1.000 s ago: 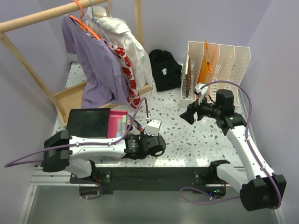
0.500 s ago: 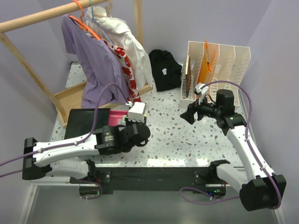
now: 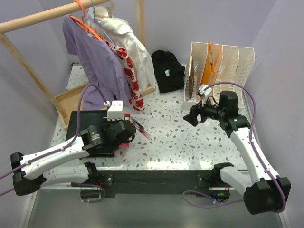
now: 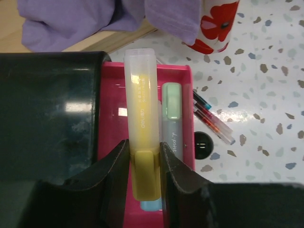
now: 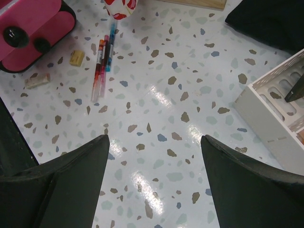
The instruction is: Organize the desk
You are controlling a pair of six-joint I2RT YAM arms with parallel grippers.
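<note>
- One table (image 3: 175, 137)
- One pink tray (image 4: 110, 123)
- One yellow highlighter (image 4: 140, 114)
- One green highlighter (image 4: 172, 114)
- Three pens (image 5: 101, 61)
- Two small tan scraps (image 5: 77, 58)
- One white file rack (image 3: 244, 59)
- One black folded cloth (image 3: 167, 71)
- One wooden clothes rack (image 3: 28, 21)

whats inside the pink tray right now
A mint-capped highlighter lies in the pink tray. The left gripper holds a yellow highlighter lengthwise over it; whether it touches the floor is unclear. The tray's near end is hidden behind the gripper's fingers.
</note>
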